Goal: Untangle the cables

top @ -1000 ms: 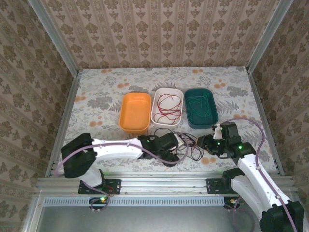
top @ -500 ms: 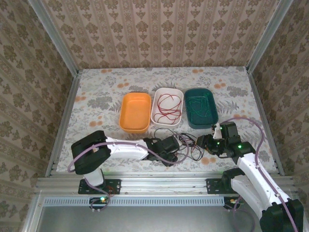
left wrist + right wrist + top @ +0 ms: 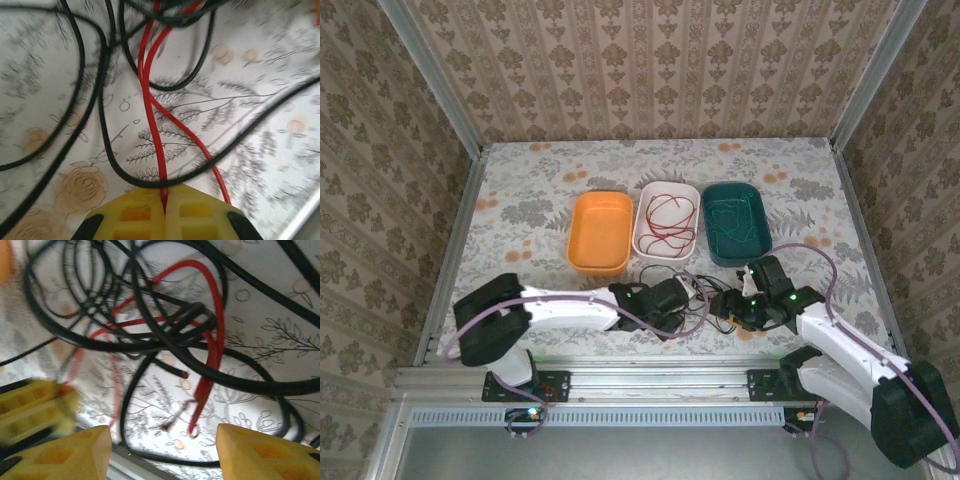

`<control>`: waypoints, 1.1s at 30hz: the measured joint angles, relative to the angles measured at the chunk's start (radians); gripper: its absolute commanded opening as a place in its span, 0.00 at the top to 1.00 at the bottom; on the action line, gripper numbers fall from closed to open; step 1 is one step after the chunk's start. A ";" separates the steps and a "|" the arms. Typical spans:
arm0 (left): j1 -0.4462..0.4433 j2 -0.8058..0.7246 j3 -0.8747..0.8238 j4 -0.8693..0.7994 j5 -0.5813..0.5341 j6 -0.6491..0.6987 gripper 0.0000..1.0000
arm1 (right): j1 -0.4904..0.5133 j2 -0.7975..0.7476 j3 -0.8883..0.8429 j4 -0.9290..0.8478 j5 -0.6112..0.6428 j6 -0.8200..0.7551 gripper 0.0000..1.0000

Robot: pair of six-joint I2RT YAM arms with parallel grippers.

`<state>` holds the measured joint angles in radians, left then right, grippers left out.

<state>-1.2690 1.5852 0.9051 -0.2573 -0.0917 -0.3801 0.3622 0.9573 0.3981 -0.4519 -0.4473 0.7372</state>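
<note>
The black cables [image 3: 708,292] lie in a messy heap on the counter [image 3: 520,200], close to its 6 o'clock edge in the top view. A red cable [image 3: 150,115] runs through the heap. From above it is too thin to pick out among the black ones.

In the left wrist view the red cable comes down from 12 o'clock as two strands. One strand goes right in between the yellow fingers [image 3: 135,215] of the left hand [image 3: 164,195]. That hand is squeezed shut on it. The other strand runs off beside the fingers at 5 o'clock. The black loops run off the picture, so their ends are cut off.

In the right wrist view the red cable bends in a big loop over a knot of black cables. One tip of it rests on the counter near 6 o'clock. The 9 o'clock side is blurry, and a fuzzy yellow shape there is hard to make out. The right hand [image 3: 161,435] is open, with its two fingers far apart and nothing held.

From above, the left hand sits at 9 o'clock of the heap and the right hand at 3 o'clock, both just beside it. Their fingers are too small to see there.

At 12 o'clock of the heap stand three tubs in a row. They are an orange tub [image 3: 599,235], a white tub [image 3: 665,254] with a second red cable [image 3: 665,222] in it, and a green tub [image 3: 708,225]. A green cable [image 3: 738,218] inside that one is hard to see.
</note>
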 measured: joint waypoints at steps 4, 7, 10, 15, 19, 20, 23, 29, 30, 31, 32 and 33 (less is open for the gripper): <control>-0.001 -0.167 0.086 -0.062 -0.007 0.064 1.00 | 0.002 0.069 0.000 0.013 0.055 0.023 0.44; 0.001 -0.292 0.174 -0.087 -0.006 0.117 1.00 | 0.002 0.098 0.000 0.029 0.078 0.035 0.44; 0.010 -0.402 0.256 -0.103 -0.006 0.159 1.00 | 0.002 0.103 0.000 0.035 0.079 0.048 0.44; 0.063 -0.526 0.345 -0.089 -0.011 0.204 1.00 | 0.001 0.103 -0.001 0.041 0.084 0.056 0.44; 0.120 -0.552 0.409 -0.076 -0.034 0.234 1.00 | -0.001 0.085 -0.011 0.046 0.085 0.060 0.44; 0.131 -0.547 0.427 -0.077 -0.042 0.245 1.00 | -0.001 0.076 -0.014 0.046 0.087 0.059 0.44; 0.170 -0.518 0.496 -0.080 -0.066 0.276 1.00 | -0.004 0.048 -0.021 0.045 0.099 0.059 0.45; 0.294 -0.437 0.631 -0.091 -0.073 0.316 1.00 | -0.004 -0.042 -0.024 0.044 0.101 0.058 0.45; 0.317 -0.423 0.645 -0.087 -0.070 0.320 1.00 | -0.004 -0.055 -0.024 0.043 0.100 0.058 0.45; 0.341 -0.407 0.657 -0.082 -0.064 0.323 1.00 | -0.004 -0.071 -0.024 0.041 0.100 0.056 0.45; 0.364 -0.390 0.665 -0.074 -0.058 0.325 1.00 | -0.004 -0.083 -0.024 0.039 0.100 0.055 0.45; 0.389 -0.367 0.674 -0.068 -0.046 0.326 1.00 | -0.004 -0.098 -0.024 0.035 0.100 0.054 0.45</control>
<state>-0.8799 1.2182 1.5791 -0.3256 -0.1375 -0.0540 0.3580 0.8597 0.3744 -0.4171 -0.3470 0.7910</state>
